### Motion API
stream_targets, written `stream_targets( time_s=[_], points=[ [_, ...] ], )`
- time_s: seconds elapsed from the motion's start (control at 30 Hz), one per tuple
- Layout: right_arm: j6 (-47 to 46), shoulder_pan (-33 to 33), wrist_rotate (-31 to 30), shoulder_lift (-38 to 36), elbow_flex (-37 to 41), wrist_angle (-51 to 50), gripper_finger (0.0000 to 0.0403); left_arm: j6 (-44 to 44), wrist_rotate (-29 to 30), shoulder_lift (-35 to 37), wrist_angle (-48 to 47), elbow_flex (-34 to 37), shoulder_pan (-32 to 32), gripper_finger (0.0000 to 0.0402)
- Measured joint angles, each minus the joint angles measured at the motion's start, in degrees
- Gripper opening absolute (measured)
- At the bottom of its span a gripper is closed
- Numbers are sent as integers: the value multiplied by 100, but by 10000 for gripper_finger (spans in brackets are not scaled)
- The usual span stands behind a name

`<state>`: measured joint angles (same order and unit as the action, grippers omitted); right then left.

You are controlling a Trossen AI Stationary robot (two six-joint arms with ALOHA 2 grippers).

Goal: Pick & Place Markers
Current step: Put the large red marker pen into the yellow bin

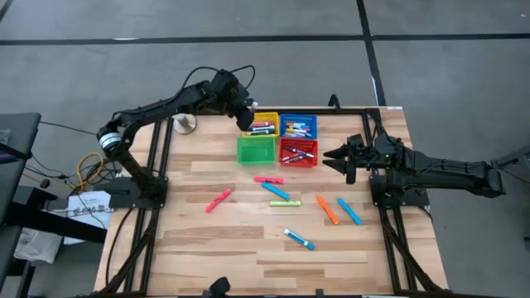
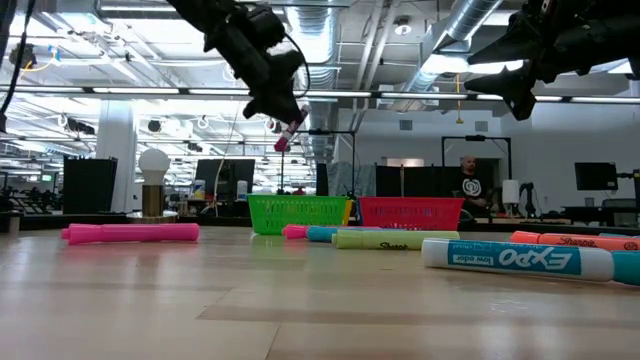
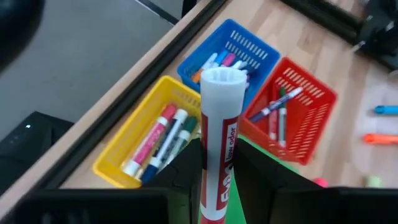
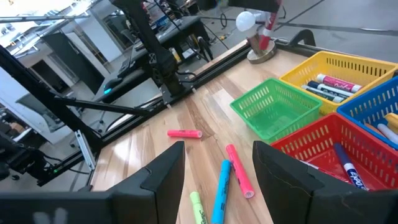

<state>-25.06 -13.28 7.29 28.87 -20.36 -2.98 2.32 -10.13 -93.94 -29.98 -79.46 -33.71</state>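
Observation:
My left gripper [image 1: 247, 124] hangs over the far left of the table, above the yellow basket [image 1: 265, 124], shut on a red-and-white marker [image 3: 217, 118]. The low view shows this marker [image 2: 290, 132] slanting down out of the fingers, well above the table. My right gripper [image 1: 331, 155] waits open at the table's right side, beside the red basket [image 1: 299, 152], with nothing between its fingers [image 4: 168, 168]. Several loose markers lie flat on the table, among them a pink one [image 1: 268, 180], an orange one [image 1: 327, 209] and a white-and-blue one [image 1: 299, 240]. My left gripper pinches the marker's red-labelled rear part [image 3: 214, 180] between its two fingers [image 3: 186, 168]. The marker lies across the fingers, its white end [image 3: 222, 78] sticking up toward the wrist camera. The fingers slant downward from the table's left, and the marker is lifted clear above the baskets.
Four mesh baskets stand together at the far middle: yellow, blue [image 1: 298, 126], green [image 1: 255, 150] and red; the yellow, blue and red ones hold markers. A small white lamp [image 1: 185, 125] stands at the far left corner. Bare wood lies toward the near edge.

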Motion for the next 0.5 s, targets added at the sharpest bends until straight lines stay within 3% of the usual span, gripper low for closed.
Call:
stream_targets(
  time_s=[0.5],
  points=[
    [0,0,-4,0,0,0,178,-1411,382,-1326,65,-1215,-20,76]
  ],
)
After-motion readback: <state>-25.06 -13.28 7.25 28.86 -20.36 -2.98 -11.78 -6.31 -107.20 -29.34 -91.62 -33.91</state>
